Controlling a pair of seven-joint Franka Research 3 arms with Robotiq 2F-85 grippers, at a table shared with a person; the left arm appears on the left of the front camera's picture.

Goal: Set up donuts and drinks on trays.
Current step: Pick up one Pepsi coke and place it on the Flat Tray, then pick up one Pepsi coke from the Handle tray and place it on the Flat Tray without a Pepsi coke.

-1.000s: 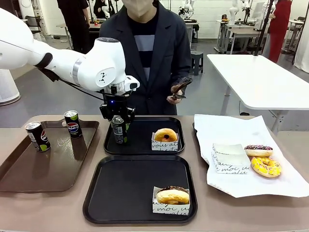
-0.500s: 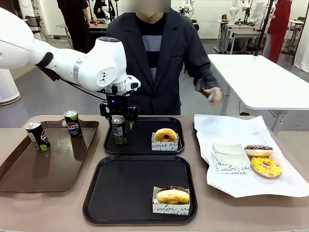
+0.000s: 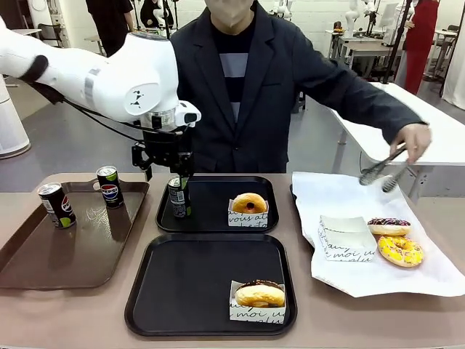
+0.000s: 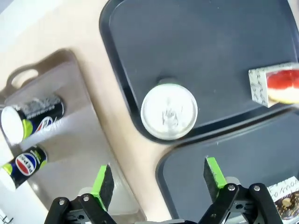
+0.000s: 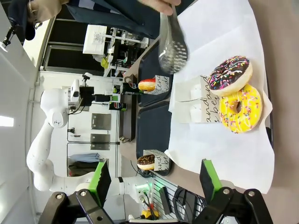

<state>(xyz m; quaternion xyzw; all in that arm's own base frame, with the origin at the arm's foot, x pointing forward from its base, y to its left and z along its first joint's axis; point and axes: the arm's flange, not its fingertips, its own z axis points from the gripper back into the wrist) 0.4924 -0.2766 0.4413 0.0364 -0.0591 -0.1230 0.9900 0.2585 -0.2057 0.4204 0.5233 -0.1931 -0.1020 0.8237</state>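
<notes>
The left pincer (image 4: 158,176) hangs open above a soda can (image 3: 178,198), its green pads spread wide on either side and gripping nothing. The can stands upright at the left edge of the far black tray (image 3: 214,211), free of the pads. On the right of that tray sits a golden donut (image 3: 249,202) in a white paper sleeve. The near black tray (image 3: 192,283) carries a chocolate-topped donut (image 3: 259,293) in a sleeve at its near right corner.

To the left, a brown tray (image 3: 80,251) holds two more cans (image 3: 57,205), both upright at its far end. To the right, white paper (image 3: 349,193) over a dark tray bears a folded sleeve (image 3: 347,238), a sprinkled chocolate donut (image 3: 389,226) and a yellow-iced donut (image 3: 399,251), the two donuts touching. The person's hand (image 3: 415,138) holds tongs (image 3: 383,173) over the far side of the paper.

The right pincer (image 5: 155,179) is open and empty, looking across the paper from the right.
</notes>
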